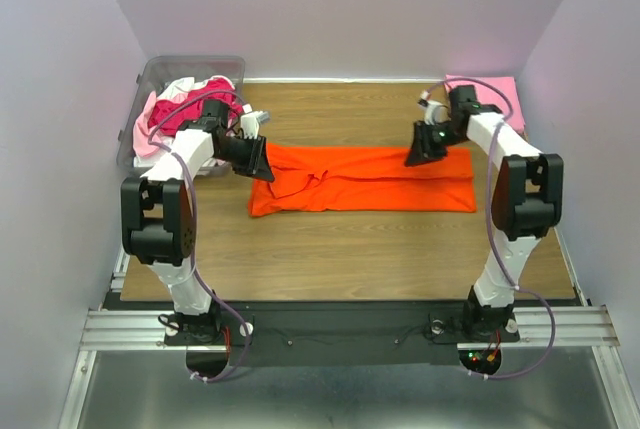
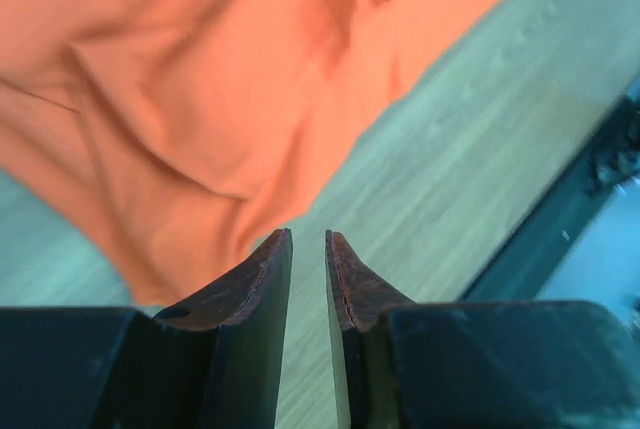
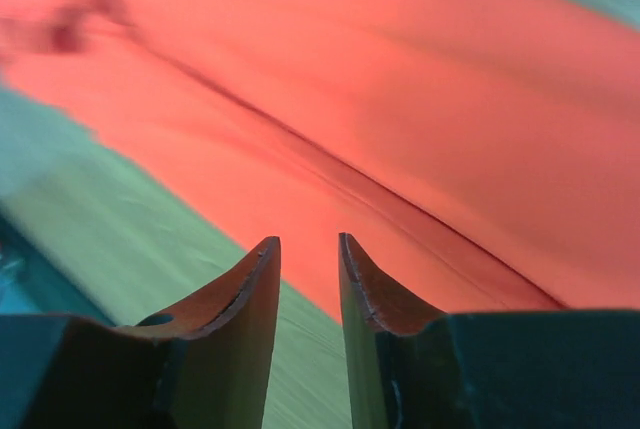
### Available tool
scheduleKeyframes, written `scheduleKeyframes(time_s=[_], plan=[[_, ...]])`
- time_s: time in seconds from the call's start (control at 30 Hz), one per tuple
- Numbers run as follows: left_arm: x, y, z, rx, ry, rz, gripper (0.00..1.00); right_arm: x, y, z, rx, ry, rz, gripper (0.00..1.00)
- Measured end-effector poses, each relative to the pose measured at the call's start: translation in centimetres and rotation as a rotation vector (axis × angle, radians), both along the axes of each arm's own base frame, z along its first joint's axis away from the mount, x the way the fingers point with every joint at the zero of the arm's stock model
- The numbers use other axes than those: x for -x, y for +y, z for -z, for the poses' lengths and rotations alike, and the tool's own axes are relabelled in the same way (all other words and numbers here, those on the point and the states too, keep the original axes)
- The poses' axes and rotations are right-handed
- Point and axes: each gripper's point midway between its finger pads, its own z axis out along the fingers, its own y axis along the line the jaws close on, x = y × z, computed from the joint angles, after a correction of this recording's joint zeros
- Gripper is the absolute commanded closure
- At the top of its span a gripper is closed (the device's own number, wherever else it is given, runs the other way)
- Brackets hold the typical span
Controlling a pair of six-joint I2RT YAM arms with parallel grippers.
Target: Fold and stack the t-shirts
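Top: orange t-shirt (image 1: pixel 365 181) is laid as a long band on bench (image 1: pixel 330 259), judged half-folded.
Left wrist: left gripper (image 2: pixel 308 244) jaws barely parted, empty, just off shirt's crumpled end.
Right wrist: right gripper (image 3: pixel 308 247) same, over shirt's edge.
Next, probably: both ends to be gripped, cross-folded.

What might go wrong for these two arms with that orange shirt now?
The orange t-shirt is bunched at its left end, so the next fold may come out crooked. Both the left gripper and right gripper hold nothing; pinching only the top layer might undo the fold.
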Motion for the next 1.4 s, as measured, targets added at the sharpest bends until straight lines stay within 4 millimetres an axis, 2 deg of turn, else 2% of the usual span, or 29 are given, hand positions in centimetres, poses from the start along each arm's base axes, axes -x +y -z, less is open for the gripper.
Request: scheduleKeyframes(time_s=[0.13,0.23,0.4,0.5,0.57,0.6,0.7,0.8,0.83,0.93,1.03,1.07,1.13,1.2,1.27,1.4], plan=[[-2.6,0.3,0.0,-0.067,-0.06,-0.057,0.67,1.5,-8.1,3.2,0.179,0.073,0.121,0.69],[-3.9,0.2,1.1,-0.106,-0.064,-0.088,0.67,2.8,-10.9,4.8,0.271,0.12,0.148,0.7],[-4.8,-0.1,4.7,-0.204,-0.017,-0.138,0.7,4.3,-13.7,7.0,0.424,0.158,0.144,0.72],[-5.2,0.5,7.2,-0.29,0.006,-0.168,0.7,5.1,-15.7,8.6,0.512,0.187,0.147,0.72],[-5.6,1.0,8.4,-0.335,0.012,-0.187,0.7,5.4,-16.7,8.8,0.536,0.191,0.155,0.72],[-6.2,1.5,8.3,-0.358,-0.004,-0.2,0.69,5.4,-17.2,8.8,0.548,0.192,0.159,0.72],[-7.8,2.4,8.1,-0.41,-0.061,-0.217,0.63,5.4,-17.9,8.8,0.576,0.189,0.159,0.71],[-8.0,2.6,8.0,-0.421,-0.091,-0.178,0.59,5.4,-17.9,8.6,0.576,0.184,0.146,0.65],[-7.7,2.5,7.7,-0.415,-0.099,-0.148,0.54,5.5,-17.9,8.5,0.573,0.185,0.138,0.62],[-6.3,2.1,6.2,-0.391,-0.118,-0.054,0.49,5.5,-17.2,8.0,0.537,0.183,0.109,0.59],[-4.1,2.1,3.7,-0.368,-0.153,0.018,0.43,5.6,-16.7,6.5,0.494,0.17,0.095,0.57],[-3.4,2.1,3.1,-0.363,-0.162,0.034,0.37,5.7,-16.6,6.0,0.486,0.163,0.094,0.57],[-2.2,2.2,2.0,-0.359,-0.178,0.061,0.37,6.0,-16.5,4.6,0.482,0.139,0.091,0.57],[-1.0,2.4,1.9,-0.359,-0.178,0.087,0.37,6.3,-16.5,3.2,0.486,0.116,0.089,0.57],[-0.1,2.6,2.6,-0.366,-0.156,0.107,0.37,6.7,-16.6,2.7,0.497,0.1,0.079,0.57],[0.7,3.1,4.4,-0.391,-0.103,0.127,0.37,8.0,-17.3,3.6,0.531,0.136,0.057,0.58]])
